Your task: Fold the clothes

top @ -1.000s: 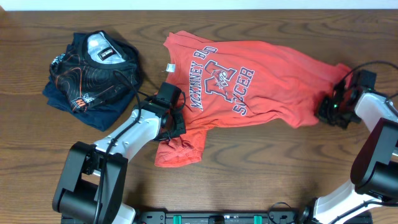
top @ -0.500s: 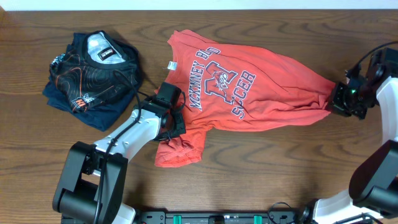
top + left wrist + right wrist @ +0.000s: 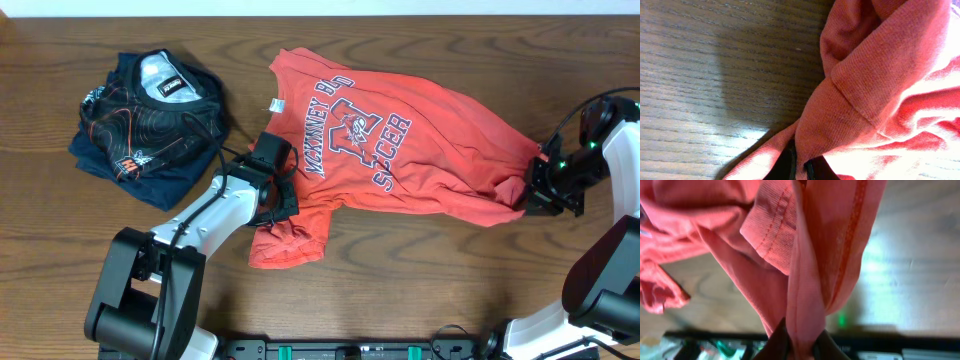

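Holding the coral-red T-shirt (image 3: 400, 140) at both ends, seemingly to draw it out flat before any fold; spread lettering-up across the middle of the worktop (image 3: 420, 290), collar end to the robot's left, hem end to its right, one sleeve bunched at the near side. Clamped with the left hand (image 3: 278, 203) on a fold of cloth beside that bunched sleeve, fingers together on the fabric, low against the wood, forearm reaching in from the near-left corner. Nipped with the right hand (image 3: 530, 190) at the hem end, stitched edge gathered into pleats between closed fingertips, wrist turned inward toward the shirt and seemingly lifted a little off the wood. Probably anchoring on one side and pulling on the other to take out the wrinkles. Leaving the folded navy garment (image 3: 150, 125) well apart at the far left, untouched
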